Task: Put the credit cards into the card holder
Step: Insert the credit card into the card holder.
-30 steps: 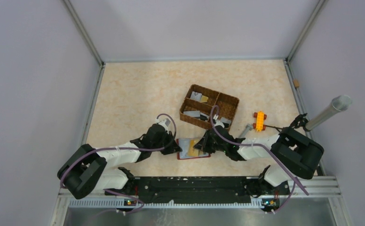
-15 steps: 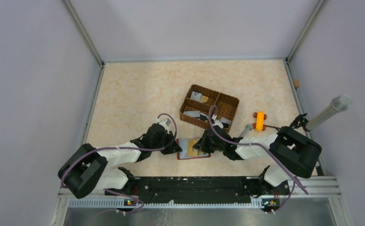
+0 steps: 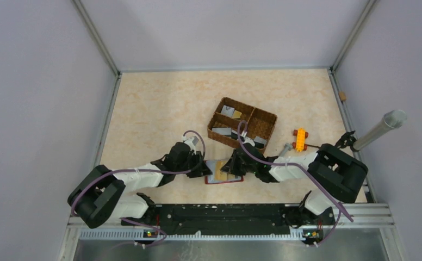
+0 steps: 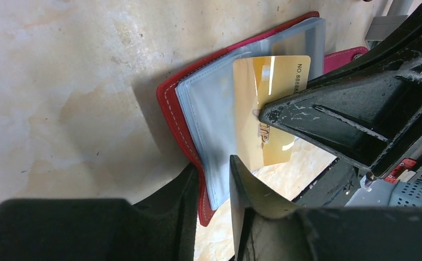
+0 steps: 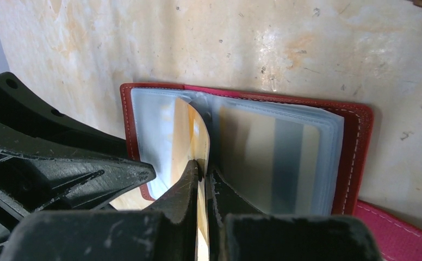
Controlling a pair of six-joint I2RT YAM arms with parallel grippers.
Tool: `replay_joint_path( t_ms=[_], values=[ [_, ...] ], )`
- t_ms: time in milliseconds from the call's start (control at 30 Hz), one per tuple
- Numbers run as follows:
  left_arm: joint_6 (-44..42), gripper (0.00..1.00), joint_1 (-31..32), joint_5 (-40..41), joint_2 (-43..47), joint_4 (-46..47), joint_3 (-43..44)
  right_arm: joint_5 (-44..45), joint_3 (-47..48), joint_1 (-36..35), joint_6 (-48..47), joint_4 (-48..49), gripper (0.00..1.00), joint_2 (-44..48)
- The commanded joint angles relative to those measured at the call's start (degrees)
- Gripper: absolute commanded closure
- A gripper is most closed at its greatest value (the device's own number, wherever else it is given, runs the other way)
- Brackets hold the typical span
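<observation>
Pinching gold card (image 4: 258, 81) in right gripper (image 5: 202, 168), fingers pressed together on its near edge and bowing it slightly. Stands that card on edge over holder (image 5: 361, 157), far end down among clear pockets close to fold; cannot tell whether inside a pocket or only between leaves. Shows holder lying open and flat on table (image 3: 160, 103), near front edge between both arms, just short of basket (image 3: 274, 117), red cover underneath, clear pockets facing up, snap tab (image 5: 399, 228) sticking out at one side. Shows also striped grey card (image 5: 285, 157) already behind clear plastic on page away from left arm. Reaches in with left gripper (image 4: 213, 163) from opposite side, fingers a little spread, holder's near edge showing in gap between them; cannot tell whether pressing on it. Has both grippers tip to tip, close together above holder, right finger lying across gold card in left wrist view. Leaves more cards (image 3: 222, 131), grey and gold-tan, lying in compartments of basket, apart from holder. Farther right on table, orange brick (image 3: 300, 139) beside right arm, well apart from holder, and metal tube (image 3: 380, 128) slanting up at right wall.
</observation>
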State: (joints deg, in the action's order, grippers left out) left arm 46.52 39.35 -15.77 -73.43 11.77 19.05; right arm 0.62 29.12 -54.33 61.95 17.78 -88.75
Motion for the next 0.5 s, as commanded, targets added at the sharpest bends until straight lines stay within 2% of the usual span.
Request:
replay_joint_path(
  t_ms=[0, 200, 467],
  values=[
    [-2.31, 0.68, 0.48, 2.59, -3.35, -2.76, -1.46, -3.11, -1.26, -2.25, -4.74, -16.08, 1.00, -5.53],
    [-2.07, 0.66, 0.41, 3.08, -2.92, -3.36, -1.47, 1.23, 2.76, -4.91, -6.30, -22.34, 0.75, -3.83],
    [-1.90, 0.66, 0.42, 4.05, -2.57, -3.68, -1.61, 6.03, 7.14, -5.64, -9.27, -29.73, 0.60, 2.60]
  ],
)
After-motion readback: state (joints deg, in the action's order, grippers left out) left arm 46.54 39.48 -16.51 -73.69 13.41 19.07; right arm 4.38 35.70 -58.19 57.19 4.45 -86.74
